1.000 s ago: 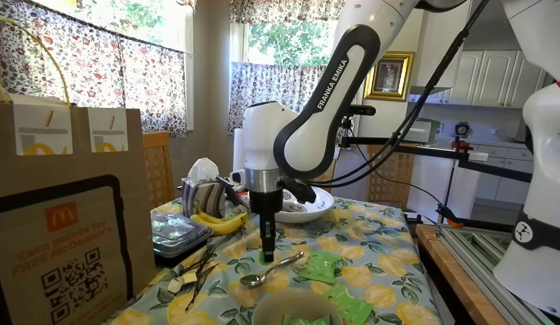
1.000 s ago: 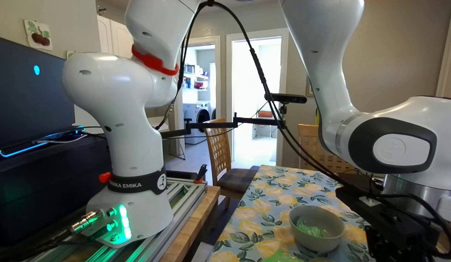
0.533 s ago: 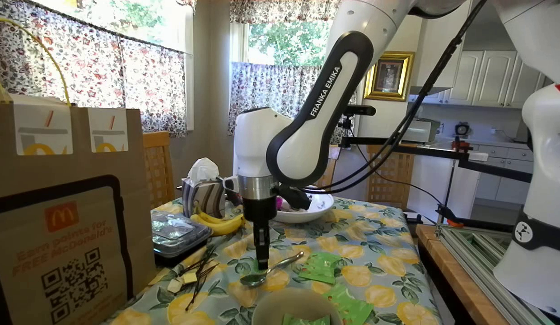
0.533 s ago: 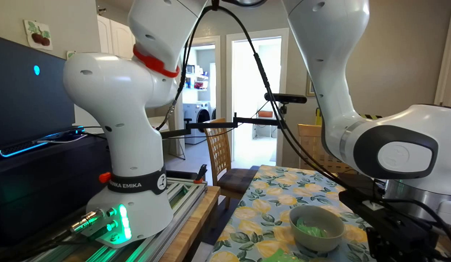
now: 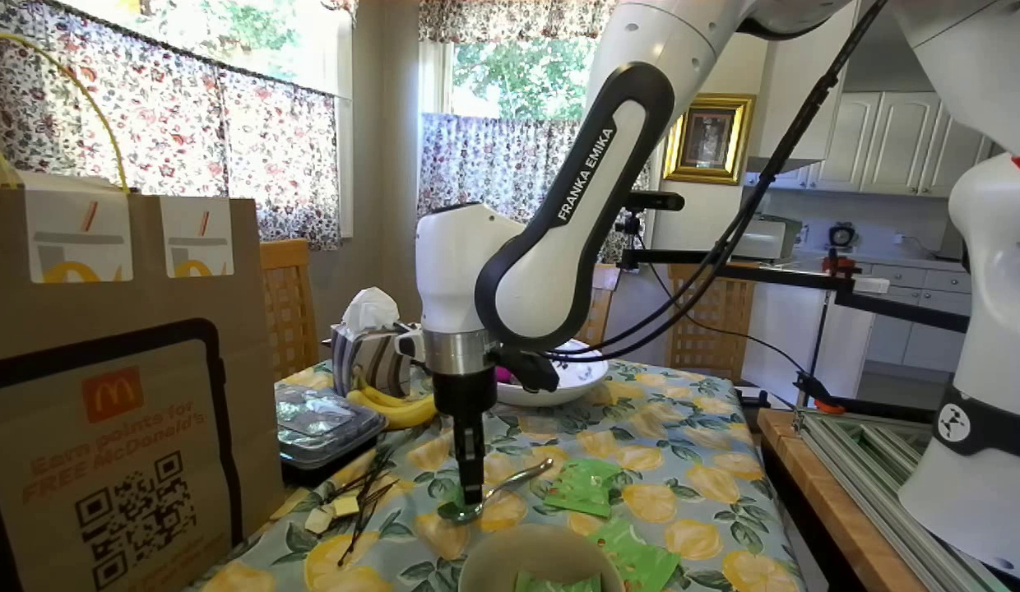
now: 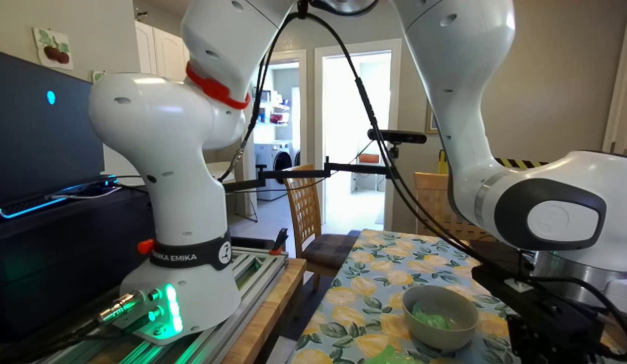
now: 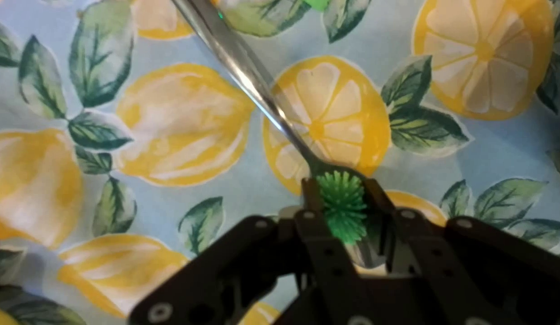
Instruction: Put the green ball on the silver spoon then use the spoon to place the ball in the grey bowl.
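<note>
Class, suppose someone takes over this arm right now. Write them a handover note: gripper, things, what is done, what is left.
Gripper: shut on the ball.
Ball: over the head of the spoon; whether it touches, I can't tell.
Spoon: lying on the cloth, not held.
Grey bowl: on the cloth near the spoon, green pieces inside.
Done: ball gripped and lined up over the spoon.
To do: release the ball there, then grip the spoon, carry it to the bowl and tip the ball in.
</note>
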You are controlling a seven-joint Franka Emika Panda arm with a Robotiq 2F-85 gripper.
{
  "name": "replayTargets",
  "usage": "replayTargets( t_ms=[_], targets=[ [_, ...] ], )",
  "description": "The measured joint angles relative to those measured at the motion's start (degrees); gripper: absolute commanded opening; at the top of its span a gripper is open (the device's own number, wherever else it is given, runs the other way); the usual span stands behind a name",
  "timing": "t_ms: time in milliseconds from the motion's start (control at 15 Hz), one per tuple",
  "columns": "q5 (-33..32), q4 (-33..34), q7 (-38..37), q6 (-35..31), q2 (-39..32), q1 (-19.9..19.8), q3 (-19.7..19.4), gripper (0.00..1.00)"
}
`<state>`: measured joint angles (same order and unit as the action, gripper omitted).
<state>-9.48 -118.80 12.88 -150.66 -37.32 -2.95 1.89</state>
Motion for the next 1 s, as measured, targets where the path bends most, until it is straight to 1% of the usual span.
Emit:
replayTargets(
  t_ms=[333, 400, 467, 533, 867, 933, 1000],
  targets=[
    [0.0, 0.63, 0.0, 0.6, -0.5, 0.32, 0.0, 0.07],
    [0.0, 0.82, 0.0, 0.72, -0.63, 0.36, 0.0, 0.53],
    [0.0, 1.04, 0.0, 0.81, -0.78, 0.41, 0.0, 0.53],
    [0.0, 1.16, 0.0, 0.82, -0.89, 0.46, 0.0, 0.58],
    [0.0, 1.35, 0.0, 0.82, -1.03, 0.58, -0.01, 0.96],
    [0.02, 1.38, -0.11, 0.83, -1.02, 0.59, -0.02, 0.99],
    [0.22, 1.41, -0.39, 0.83, -1.0, 0.59, -0.03, 1.0]
  ],
)
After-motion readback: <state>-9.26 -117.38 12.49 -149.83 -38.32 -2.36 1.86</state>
